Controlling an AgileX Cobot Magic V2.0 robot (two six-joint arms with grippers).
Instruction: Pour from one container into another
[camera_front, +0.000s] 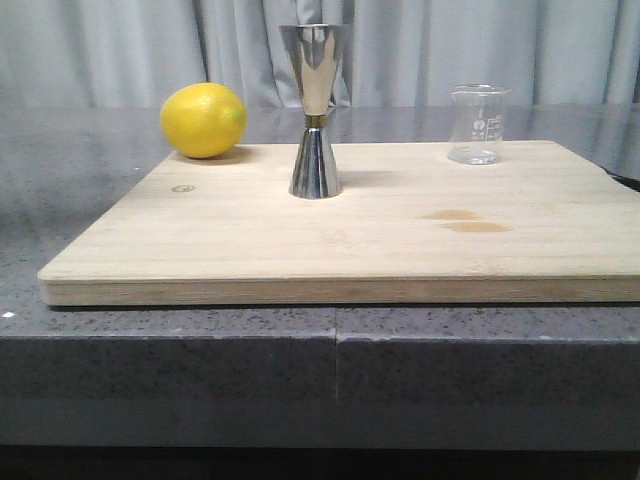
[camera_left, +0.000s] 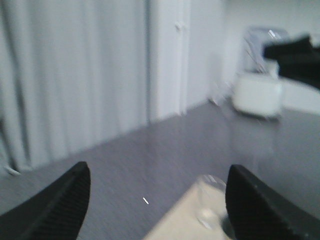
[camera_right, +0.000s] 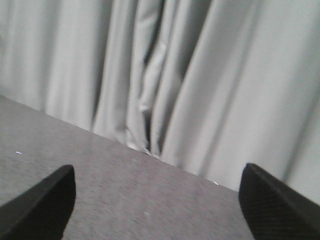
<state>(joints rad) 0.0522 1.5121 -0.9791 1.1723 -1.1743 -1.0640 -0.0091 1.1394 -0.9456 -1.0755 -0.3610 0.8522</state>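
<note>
A wooden cutting board (camera_front: 340, 235) is laid on the dark speckled bench (camera_front: 90, 170), and on it the things of the task are set well apart, presumably so that each can be reached without the other being knocked. The steel jigger (camera_front: 315, 110) is stood upright near the middle of the board toward its far side, wide mouth up, so it is ready to receive liquid. The small clear glass beaker (camera_front: 478, 124) is stood upright at the far right of the board, close to its back edge; whether anything is in it cannot be told. A lemon (camera_front: 203, 120) is rested at the far left corner, touching neither vessel and playing no evident part in the pour. Neither arm is seen in the front view. In the wrist views, the fingers of the left gripper (camera_left: 155, 197) are spread wide with nothing between them, and a blurred corner of the board appears beyond them; the fingers of the right gripper (camera_right: 157, 200) are likewise parted and empty, with only bench and curtain (camera_right: 165, 75) beyond. It is judged that nothing has yet been grasped, and that the beaker, being on the right, would be best taken by the right arm.
</note>
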